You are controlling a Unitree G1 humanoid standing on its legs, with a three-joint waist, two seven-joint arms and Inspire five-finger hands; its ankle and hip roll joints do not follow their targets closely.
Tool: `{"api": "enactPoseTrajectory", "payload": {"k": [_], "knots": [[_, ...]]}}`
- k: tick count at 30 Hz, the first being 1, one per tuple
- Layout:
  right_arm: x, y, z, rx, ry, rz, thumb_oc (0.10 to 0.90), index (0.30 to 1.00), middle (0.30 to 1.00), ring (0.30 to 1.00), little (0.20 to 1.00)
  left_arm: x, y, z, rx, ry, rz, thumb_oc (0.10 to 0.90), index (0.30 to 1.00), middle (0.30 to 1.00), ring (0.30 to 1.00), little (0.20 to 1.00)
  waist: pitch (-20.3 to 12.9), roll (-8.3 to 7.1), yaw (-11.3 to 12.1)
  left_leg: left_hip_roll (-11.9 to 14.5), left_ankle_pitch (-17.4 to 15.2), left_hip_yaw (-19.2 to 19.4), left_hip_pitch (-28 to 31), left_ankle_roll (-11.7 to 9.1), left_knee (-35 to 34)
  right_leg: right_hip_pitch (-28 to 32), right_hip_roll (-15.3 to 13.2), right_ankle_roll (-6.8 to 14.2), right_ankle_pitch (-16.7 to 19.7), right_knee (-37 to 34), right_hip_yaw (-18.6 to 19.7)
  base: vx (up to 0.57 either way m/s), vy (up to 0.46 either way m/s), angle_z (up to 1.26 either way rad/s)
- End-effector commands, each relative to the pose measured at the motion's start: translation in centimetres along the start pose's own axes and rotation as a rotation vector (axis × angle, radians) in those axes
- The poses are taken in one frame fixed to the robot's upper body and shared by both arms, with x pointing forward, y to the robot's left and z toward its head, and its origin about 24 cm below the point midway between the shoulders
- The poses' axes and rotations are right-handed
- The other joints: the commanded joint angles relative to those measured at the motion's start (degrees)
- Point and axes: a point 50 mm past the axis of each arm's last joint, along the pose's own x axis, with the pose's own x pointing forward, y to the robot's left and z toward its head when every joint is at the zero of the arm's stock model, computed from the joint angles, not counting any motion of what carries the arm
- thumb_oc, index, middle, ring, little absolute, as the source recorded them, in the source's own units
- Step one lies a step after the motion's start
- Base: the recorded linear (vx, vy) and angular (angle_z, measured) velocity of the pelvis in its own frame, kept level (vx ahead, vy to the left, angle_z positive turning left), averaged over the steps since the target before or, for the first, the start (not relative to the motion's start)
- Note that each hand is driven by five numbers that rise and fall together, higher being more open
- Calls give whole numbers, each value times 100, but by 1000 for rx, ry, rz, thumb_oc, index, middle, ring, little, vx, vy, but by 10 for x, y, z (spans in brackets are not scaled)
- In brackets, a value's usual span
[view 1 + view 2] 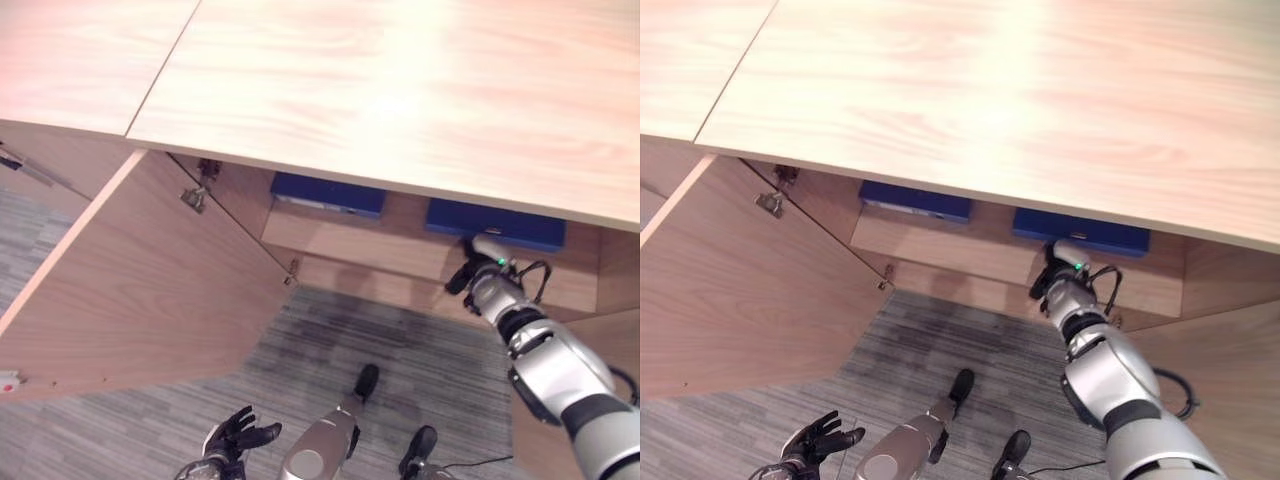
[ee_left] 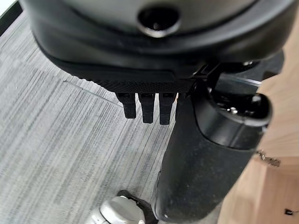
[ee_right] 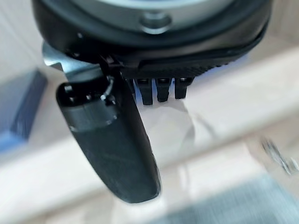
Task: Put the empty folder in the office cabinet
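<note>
Two blue folders lie flat on the shelf inside the open cabinet: one on the left (image 1: pixel 328 194) and one on the right (image 1: pixel 495 224). My right arm reaches in from the lower right. Its right hand (image 1: pixel 461 277) sits just below the front edge of the right folder, partly under the cabinet top. In the right wrist view the thumb (image 3: pixel 112 144) is straight, the fingers (image 3: pixel 159 91) hold nothing, and a blue folder (image 3: pixel 21 109) lies off to one side. My left hand (image 1: pixel 238 434) hangs low over the carpet, its fingers spread and empty.
The cabinet's wooden top (image 1: pixel 400 90) overhangs the shelf (image 1: pixel 350 240) and hides its back. The left door (image 1: pixel 150 290) stands swung wide open towards me. Grey carpet (image 1: pixel 330 350) covers the floor in front.
</note>
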Motion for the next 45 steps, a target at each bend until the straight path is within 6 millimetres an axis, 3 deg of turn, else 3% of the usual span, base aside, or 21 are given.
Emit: {"api": "enactPoseTrajectory", "payload": {"k": [1,2,3,4,8,16,17,21,22,24,25,28,30,32,34,36,37,39,40,45], "knots": [[-6,35,-21,-196,23,167,800,900,900,900,900,-18,17,-67,136,250,51,800,900,900,900,900,-928,-129,146,-248,-896,-118,299,269,-16,-87,-368,215,595,-297,179,72,39,-5],[-10,50,-19,-236,-5,215,800,900,900,900,900,-18,16,-70,144,266,54,800,900,900,900,900,-1009,-174,143,-226,-903,-82,400,278,-75,-28,-364,227,592,-317,165,72,39,-7],[-10,50,-19,-237,-5,215,800,900,900,900,900,-18,16,-70,144,266,54,800,900,900,900,900,-1008,-174,143,-226,-903,-82,402,278,-76,-25,-364,227,592,-318,165,49,17,-11],[-16,72,-17,-312,-34,287,800,900,900,900,900,-18,15,-73,154,293,53,800,900,900,900,900,-1147,-226,152,-203,-927,-57,537,294,-138,76,-367,247,582,-347,136,39,9,-21],[-27,103,-13,-402,-93,375,800,900,900,900,900,-19,18,-77,177,325,59,800,900,900,900,900,-1405,-345,185,-166,-975,-45,773,298,-212,258,-359,265,552,-396,98,61,-5,-11],[-40,129,-28,-289,-74,448,800,900,900,900,900,-19,12,-78,162,325,47,800,900,900,900,900,-1641,-516,279,-179,-981,-187,845,288,-212,386,-350,277,531,-431,-69,21,-3,2],[-50,144,-56,-114,46,478,800,900,900,900,900,-19,3,-80,180,322,18,800,900,900,900,900,-1708,-576,327,-187,-1025,-262,945,283,-212,528,-364,294,496,-453,-171,29,10,20],[-66,164,-81,153,171,489,800,900,900,900,900,-17,-8,-79,181,314,-5,800,900,900,900,900,-1756,-609,262,-232,-1021,-358,965,309,-212,536,-407,313,495,-368,-249,3,38,24],[-76,174,-97,311,260,490,800,900,900,900,900,-16,-14,-78,181,309,-22,800,900,900,900,900,-1757,-608,178,-242,-1027,-370,1005,324,-212,549,-417,320,508,-341,-260,-10,47,1],[-89,186,-116,441,377,493,800,900,900,900,900,-15,-21,-76,197,300,-40,800,900,900,900,900,-1752,-590,97,-236,-1029,-344,1027,330,-212,523,-417,323,520,-318,-272,-55,37,-4],[-106,202,-129,511,476,516,800,900,900,900,900,-10,-28,-66,237,272,-59,800,900,900,900,900,-1617,-510,19,-159,-1044,-189,1124,370,-212,439,-438,309,415,93,-350,-126,15,-12],[-106,205,-125,611,485,498,800,900,900,900,900,-8,-28,-60,242,263,-50,800,900,900,900,900,-1432,-388,-121,-10,-1026,27,1242,392,-212,397,-423,239,174,705,-483,-108,-1,-54],[-100,202,-112,744,456,457,800,900,900,900,900,-9,-25,-64,209,289,-28,800,900,900,900,900,-1321,-353,-197,93,-1026,457,1328,381,-212,481,-417,160,-74,1093,-713,-119,-1,-72],[-95,199,-97,848,423,422,800,900,900,900,900,-12,-21,-71,145,330,0,800,900,900,900,900,-1369,-515,-230,118,-1175,979,1385,317,-212,651,-359,184,-256,942,-824,0,-82,-150],[-95,200,-95,895,429,394,800,900,900,900,900,-12,-21,-71,127,341,6,800,900,900,900,900,-1373,-525,-309,204,-1074,1255,1369,340,-212,572,-267,94,-158,804,-739,-38,-89,-135],[-99,201,-103,990,479,352,800,900,900,900,900,-14,-25,-78,131,365,4,800,900,900,900,900,-1375,-470,-599,313,-1095,1512,1498,301,-212,558,-112,5,-176,645,-475,-22,-86,-115],[-99,201,-103,990,479,352,800,900,900,900,900,-14,-25,-78,131,365,4,800,900,900,900,900,-1374,-469,-596,314,-1096,1515,1501,300,-212,560,-110,4,-174,643,-472,2,-90,-62],[-98,196,-109,1104,507,286,800,900,900,900,900,-14,-27,-78,135,367,0,800,900,900,900,900,-1356,-432,-875,415,-1102,1712,1557,248,-212,574,35,-59,-180,437,-304,-6,-112,-58],[-98,196,-109,1104,507,286,800,900,900,900,900,-14,-27,-78,135,367,0,800,900,900,900,900,-1352,-430,-870,418,-1104,1717,1562,247,-212,579,38,-60,-177,433,-299,3,-116,-44],[-93,182,-119,1334,494,185,800,900,900,900,900,-13,-35,-76,126,353,-23,800,900,900,900,900,-1336,-422,-1320,656,-1093,2144,1673,134,-212,591,361,-159,-82,35,201,3,-103,-39]]}}
